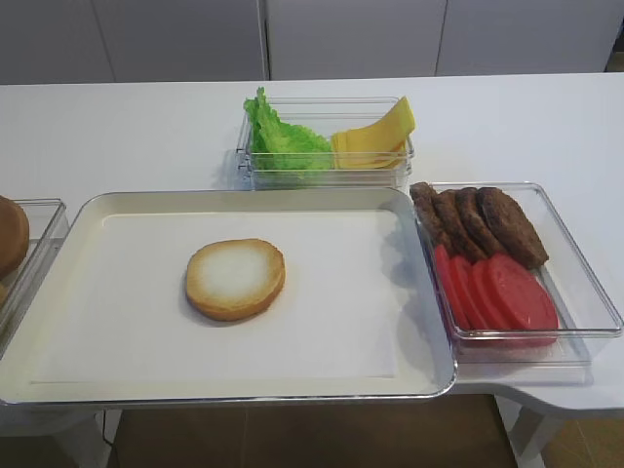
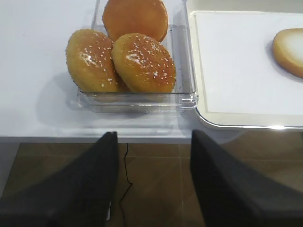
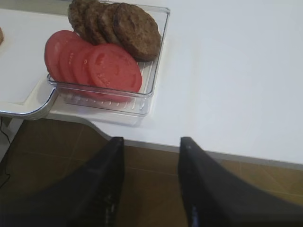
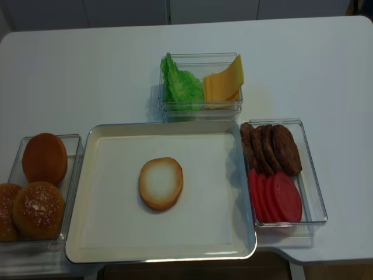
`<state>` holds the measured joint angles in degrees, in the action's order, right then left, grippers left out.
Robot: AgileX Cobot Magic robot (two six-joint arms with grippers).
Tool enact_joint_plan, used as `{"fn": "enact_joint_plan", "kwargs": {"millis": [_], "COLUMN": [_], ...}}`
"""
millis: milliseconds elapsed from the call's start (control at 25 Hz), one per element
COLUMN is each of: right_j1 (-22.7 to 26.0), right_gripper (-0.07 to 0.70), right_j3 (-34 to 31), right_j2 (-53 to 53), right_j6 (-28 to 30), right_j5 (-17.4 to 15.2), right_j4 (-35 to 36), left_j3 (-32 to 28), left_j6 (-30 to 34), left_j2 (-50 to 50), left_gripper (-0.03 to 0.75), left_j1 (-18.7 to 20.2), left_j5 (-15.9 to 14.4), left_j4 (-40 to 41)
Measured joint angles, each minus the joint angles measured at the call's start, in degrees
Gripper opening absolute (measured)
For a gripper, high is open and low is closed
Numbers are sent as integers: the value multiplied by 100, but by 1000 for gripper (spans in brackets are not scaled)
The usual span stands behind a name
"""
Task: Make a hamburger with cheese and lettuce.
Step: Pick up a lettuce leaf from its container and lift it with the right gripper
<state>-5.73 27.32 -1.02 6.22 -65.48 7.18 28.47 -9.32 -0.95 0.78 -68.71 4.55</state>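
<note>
The hamburger [image 1: 235,279] is a bare bun half, cut face up, in the middle of the white tray [image 1: 117,380]; it also shows in the other high view [image 4: 161,183] and at the right edge of the left wrist view [image 2: 289,51]. The lettuce [image 1: 283,138] and the cheese [image 1: 372,136] stand in a clear box behind the tray, lettuce left, cheese right [image 4: 182,86] [image 4: 224,83]. My left gripper [image 2: 152,182] is open and empty, off the table's front edge below the bun box. My right gripper [image 3: 150,182] is open and empty, off the front edge right of the tomato box.
A clear box at the left holds domed sesame bun tops [image 2: 142,61] [image 4: 39,201]. A clear box at the right holds dark patties [image 1: 478,222] [image 3: 135,28] and red tomato slices [image 1: 502,292] [image 3: 102,66]. Brown floor lies below the table's front edge.
</note>
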Motion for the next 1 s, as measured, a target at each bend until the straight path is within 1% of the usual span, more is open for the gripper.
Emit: {"fn": "enact_joint_plan", "kwargs": {"millis": [320, 440, 520, 680, 800, 880, 1000], "right_j1": [0, 0, 0, 0, 0, 0, 0], "right_gripper": [288, 289, 290, 290, 292, 293, 294], "right_j3": [0, 0, 28, 281, 496, 649, 943], "right_j2": [0, 0, 0, 30, 460, 916, 1738], "right_j6": [-13, -262, -590, -796, -835, -736, -337], "right_j5": [0, 40, 192, 608, 685, 707, 805], "right_j4": [0, 0, 83, 663, 1104, 1346, 1761], "left_j3": [0, 0, 0, 0, 0, 0, 0], "left_j6": [0, 0, 0, 0, 0, 0, 0], "left_j2": [0, 0, 0, 0, 0, 0, 0], "left_gripper": [362, 362, 362, 362, 362, 362, 362], "left_j1": [0, 0, 0, 0, 0, 0, 0], "left_j5": [0, 0, 0, 0, 0, 0, 0], "left_j4": [0, 0, 0, 0, 0, 0, 0]}}
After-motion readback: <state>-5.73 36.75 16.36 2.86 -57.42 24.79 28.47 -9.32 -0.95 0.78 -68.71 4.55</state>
